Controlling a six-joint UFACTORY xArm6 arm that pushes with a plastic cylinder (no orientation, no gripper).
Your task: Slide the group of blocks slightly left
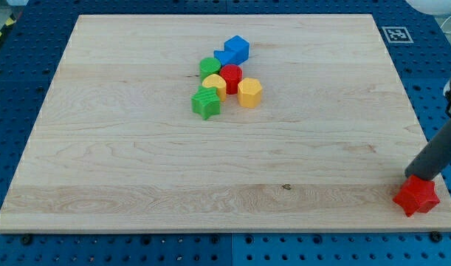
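Pincer there is none on this arm; it ends in a dark rod, so nothing spreads or pinches. Across the wooden bench (136,170), the group sits near the view's top centre: a green star-shaped block (206,103) lowest left, a green rounded block (209,68) above it, a yellow block (215,86), a red cylinder-like block (231,77), two blue blocks (237,49) at top, and a yellow hexagonal block (249,92), all clustered and touching. Far at the view's bottom right, the rod leans down from the right edge, and my tip (415,178) rests against a red star-shaped block (416,197), well apart from the group.
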